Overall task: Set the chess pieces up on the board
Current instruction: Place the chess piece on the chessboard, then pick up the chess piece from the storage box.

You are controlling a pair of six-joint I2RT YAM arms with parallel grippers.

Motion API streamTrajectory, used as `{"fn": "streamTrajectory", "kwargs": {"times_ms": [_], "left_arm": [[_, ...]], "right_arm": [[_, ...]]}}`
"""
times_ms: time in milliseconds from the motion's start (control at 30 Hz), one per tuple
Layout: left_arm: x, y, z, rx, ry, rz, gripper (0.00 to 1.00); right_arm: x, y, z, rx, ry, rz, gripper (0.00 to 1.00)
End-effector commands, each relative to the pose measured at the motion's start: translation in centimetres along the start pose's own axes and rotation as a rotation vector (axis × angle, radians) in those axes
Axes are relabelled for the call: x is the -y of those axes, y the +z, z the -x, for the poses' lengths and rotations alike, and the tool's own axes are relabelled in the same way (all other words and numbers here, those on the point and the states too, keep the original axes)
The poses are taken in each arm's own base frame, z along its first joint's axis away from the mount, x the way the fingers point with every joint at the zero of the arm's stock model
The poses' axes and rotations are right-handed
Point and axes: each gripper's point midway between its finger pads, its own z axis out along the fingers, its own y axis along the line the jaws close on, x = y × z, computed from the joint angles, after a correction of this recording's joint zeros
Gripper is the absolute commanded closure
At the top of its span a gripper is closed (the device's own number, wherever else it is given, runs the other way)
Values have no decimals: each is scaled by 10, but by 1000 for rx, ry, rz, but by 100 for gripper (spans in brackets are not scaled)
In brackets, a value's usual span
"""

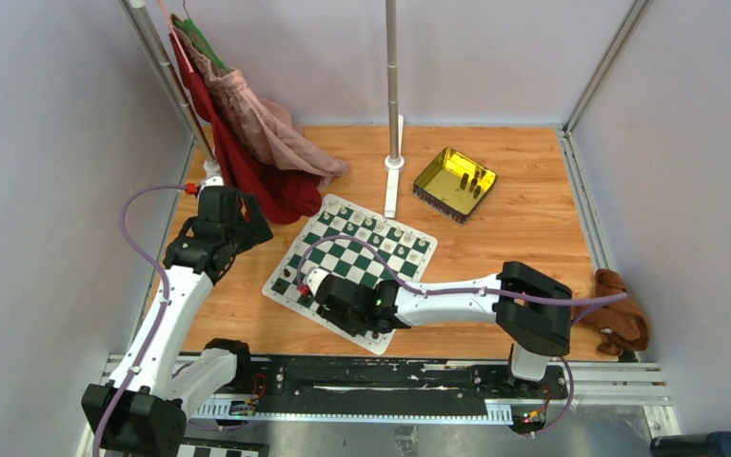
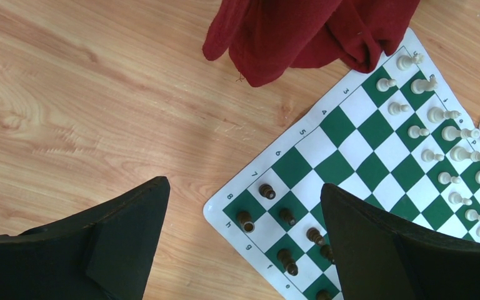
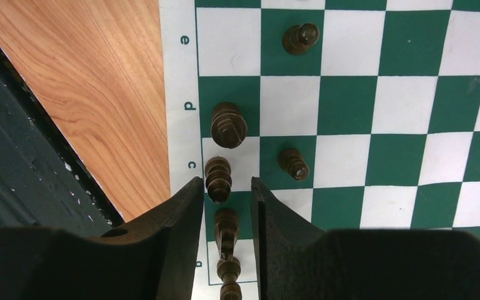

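- Black right fingers [image 3: 175, 250] stand a little apart, low over the near-left edge of the board. Two dark brown chess pieces stand upright between them with a gap on either side, so nothing is gripped.
- Other dark brown pieces [image 3: 228, 125] stand in a line along that edge, with five dark pawns [image 3: 294, 164] one row further in.
- Flat green-and-white checkered board [image 3: 350, 150] lies mid-tabletop, turned at an angle on the wooden tabletop [image 1: 523, 228].
- Cream chess pieces [image 2: 440, 114] fill two rows along its far side.
- Black left fingers [image 2: 125, 237] hover over the board's left corner, spread wide and holding nothing.
- Dark red cloth [image 2: 300, 31] overlaps the far-left corner.
- Yellow transparent tray [image 1: 438, 169], far right and well apart, holds a few dark pieces.
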Motion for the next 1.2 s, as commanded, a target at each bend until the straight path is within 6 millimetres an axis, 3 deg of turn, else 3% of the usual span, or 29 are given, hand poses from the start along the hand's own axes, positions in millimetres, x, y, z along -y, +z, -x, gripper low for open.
{"fn": "streamTrajectory", "kwargs": {"times_ms": [0, 167, 300, 367, 533, 667, 833, 1000, 1167], "left_arm": [[2, -2, 10, 33, -6, -12, 2], [2, -7, 14, 46, -3, -16, 2], [2, -9, 16, 56, -1, -21, 1], [3, -10, 17, 60, 2, -25, 0], [3, -12, 18, 68, 9, -35, 0], [2, -13, 17, 66, 13, -34, 0], [2, -14, 17, 63, 22, -34, 0], [3, -11, 16, 57, 30, -38, 0], [6, -7, 13, 47, 40, -51, 0]], "right_arm": [[13, -19, 26, 49, -12, -36, 62], [22, -45, 57, 110, -16, -73, 62], [47, -71, 95, 184, 12, -156, 62], [68, -82, 110, 211, 43, -211, 62], [166, -96, 118, 227, 215, -414, 62], [252, -105, 104, 212, 386, -572, 62], [339, -107, 71, 165, 560, -733, 62], [399, -105, 31, 104, 696, -848, 62], [437, -104, -9, 61, 812, -922, 61]]}}
